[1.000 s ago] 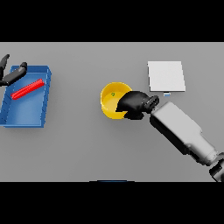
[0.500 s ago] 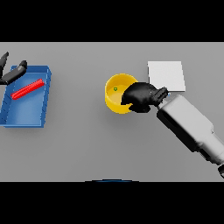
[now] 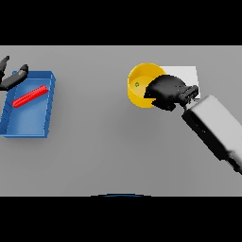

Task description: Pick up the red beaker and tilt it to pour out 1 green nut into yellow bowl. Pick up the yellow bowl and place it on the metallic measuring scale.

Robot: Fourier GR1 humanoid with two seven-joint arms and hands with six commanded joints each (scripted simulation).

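Head view, and the right hand (image 3: pixel 166 91) has the yellow bowl (image 3: pixel 140 85), fingers curled over the bowl's near right rim and gripping it. The white and grey right arm (image 3: pixel 215 130) runs in from the table's right edge, angled up toward the far side. The bowl sits toward the far right part of the grey table (image 3: pixel 108 146), and whether it is touching the surface or raised off it cannot be told from this angle. Inside it, there is a small green nut (image 3: pixel 137 84) against the yellow floor, toward the left of the bowl. Just beyond the hand, the metallic measuring scale (image 3: pixel 191 74) shows as a pale square slab near the table's far right; the bowl's right rim meets or overlaps the slab's left edge, and the hand covers much of the slab.

Over on the far left of the table lies a blue tray (image 3: pixel 28 124). In it rests the red beaker (image 3: pixel 29 96), lying on its side, slanted across the tray's far half. The left hand (image 3: pixel 13 78) shows at the table's left edge, by the tray's far left corner, fingers spread loose and holding nothing
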